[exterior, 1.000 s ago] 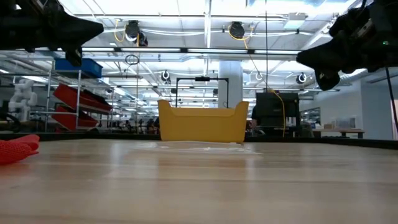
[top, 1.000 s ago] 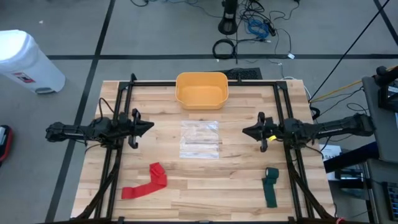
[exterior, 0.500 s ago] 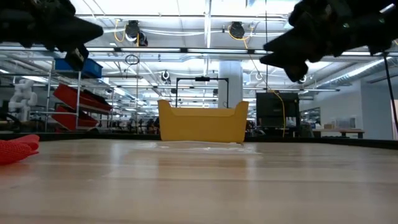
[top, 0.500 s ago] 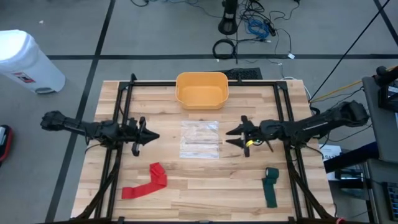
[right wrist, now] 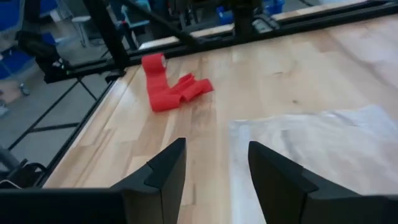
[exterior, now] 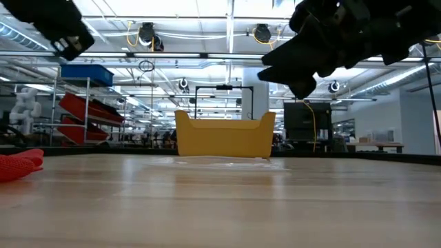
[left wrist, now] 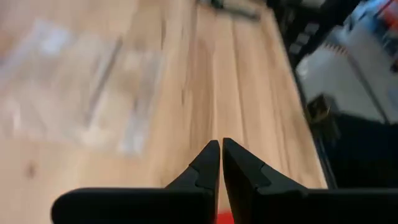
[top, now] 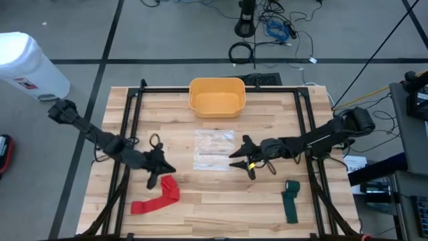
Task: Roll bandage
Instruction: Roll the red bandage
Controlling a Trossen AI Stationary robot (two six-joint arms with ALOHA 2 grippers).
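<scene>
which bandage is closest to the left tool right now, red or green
The red bandage. The left tool hangs near its loose end, while the green bandage lies far off on the table's right side.

Two slender matte-black jointed arms; left gripper [top: 165,170] with tapered black fingers, right gripper [top: 235,158] bearing a small yellow mark.

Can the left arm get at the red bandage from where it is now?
Probably yes. The left gripper, shut, hangs just beside the red bandage, with only bare table between them; it must open first.
</scene>
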